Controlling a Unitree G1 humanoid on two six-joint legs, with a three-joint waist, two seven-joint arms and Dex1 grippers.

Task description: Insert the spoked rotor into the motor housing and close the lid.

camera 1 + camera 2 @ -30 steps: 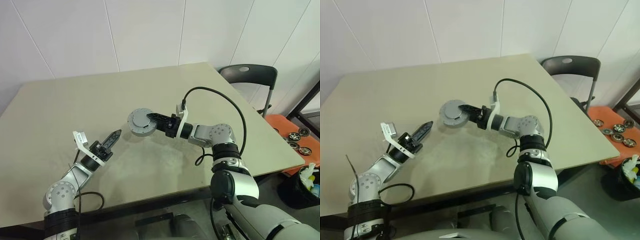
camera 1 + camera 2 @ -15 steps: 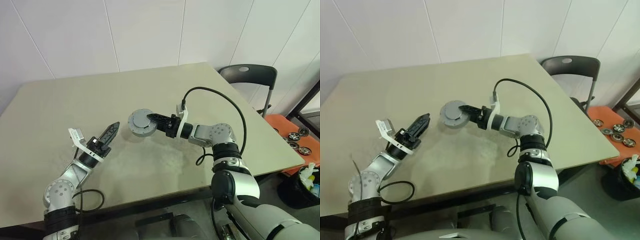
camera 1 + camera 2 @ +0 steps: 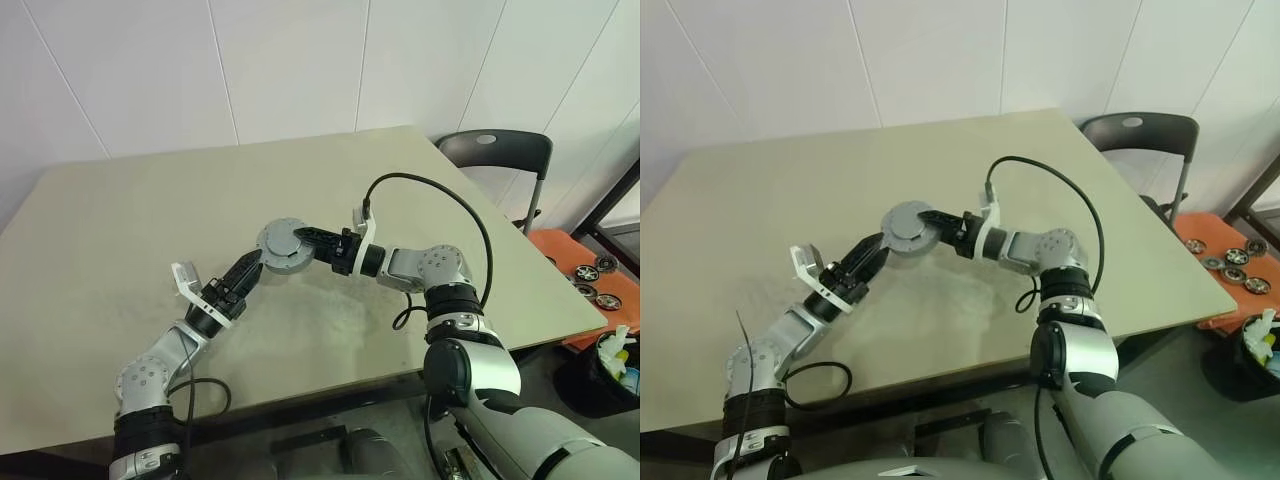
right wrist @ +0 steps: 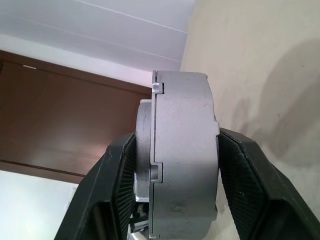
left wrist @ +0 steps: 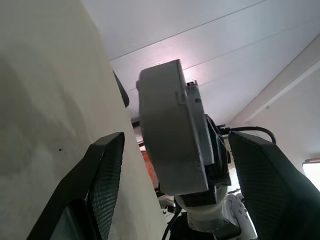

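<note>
A thick round silver-grey motor housing [image 4: 185, 160] hangs well above the table, clamped across its flat faces with my right gripper [image 4: 175, 137] shut on it. Its upper face is the lid [image 3: 278, 250], a grey disc with a darker inner ring, and one black finger [image 3: 312, 236] lies across it. No windings show. The spoked rotor is hidden. My left gripper [image 3: 250, 266] stands open at the housing's near left edge. In the left wrist view the housing [image 5: 172, 145] sits between the two spread fingers [image 5: 107, 175], apart from both.
The beige table [image 3: 120, 220] stretches wide on the left and at the back. A dark chair [image 3: 495, 155] stands past the table's right corner. Beyond it an orange tray [image 3: 590, 270] on the floor holds several wheel-like parts, beside a bin [image 3: 610, 370].
My left gripper has opened from shut and swung right and forward, up to the housing's edge. The right arm and the housing have stayed still.
</note>
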